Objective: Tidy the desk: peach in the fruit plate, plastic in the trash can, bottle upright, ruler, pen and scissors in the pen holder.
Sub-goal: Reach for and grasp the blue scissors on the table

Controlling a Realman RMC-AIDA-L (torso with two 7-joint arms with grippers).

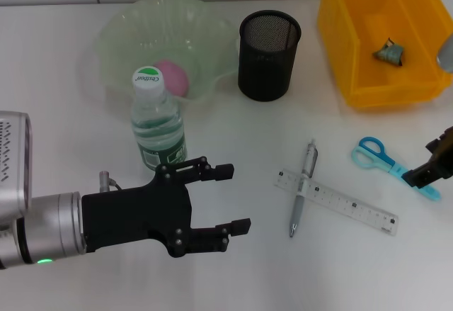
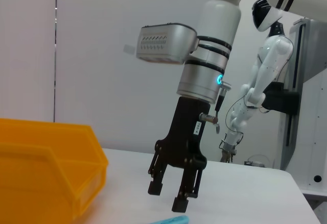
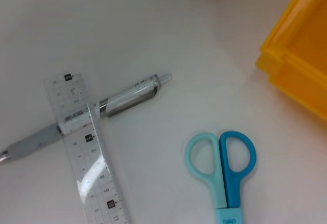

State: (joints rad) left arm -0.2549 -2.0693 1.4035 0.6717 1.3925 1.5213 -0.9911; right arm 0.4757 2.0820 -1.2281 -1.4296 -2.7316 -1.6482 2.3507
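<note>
The clear water bottle (image 1: 157, 123) stands upright before the green fruit plate (image 1: 127, 24), which holds the pink peach (image 1: 172, 77). My left gripper (image 1: 233, 199) is open and empty, just near and right of the bottle. The crumpled plastic (image 1: 389, 52) lies in the yellow bin (image 1: 340, 49). The clear ruler (image 1: 336, 201) lies across the pen (image 1: 303, 187); both also show in the right wrist view, ruler (image 3: 87, 147) and pen (image 3: 122, 99). My right gripper (image 1: 425, 175), also in the left wrist view (image 2: 167, 196), is open over the blade end of the blue scissors (image 1: 379, 156).
The black mesh pen holder (image 1: 269, 54) stands between the plate and the yellow bin. The scissors' handles (image 3: 222, 155) lie near the bin's corner (image 3: 286, 66). The table's far edge meets a white wall.
</note>
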